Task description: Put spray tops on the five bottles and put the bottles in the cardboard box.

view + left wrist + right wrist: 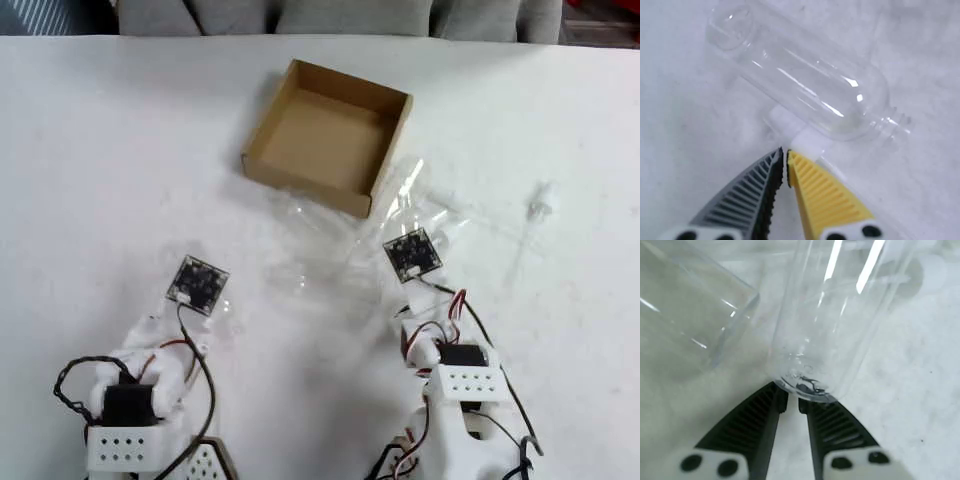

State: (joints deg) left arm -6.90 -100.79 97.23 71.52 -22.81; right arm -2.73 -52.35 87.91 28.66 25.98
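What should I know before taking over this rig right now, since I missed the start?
Left gripper: shut, tips at a white spray top beside a lying, uncapped bottle; grip unclear.
Right gripper: barely open, at the base of another clear bottle.
Cardboard box: empty.
Done: nothing boxed; no top seen fitted.
To do: cap five bottles, box them.

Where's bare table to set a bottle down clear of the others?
Free: the wide stretch of table left of the box, and the strip right of the loose spray top. Crowded: bottles lie clustered between the box and the arms.
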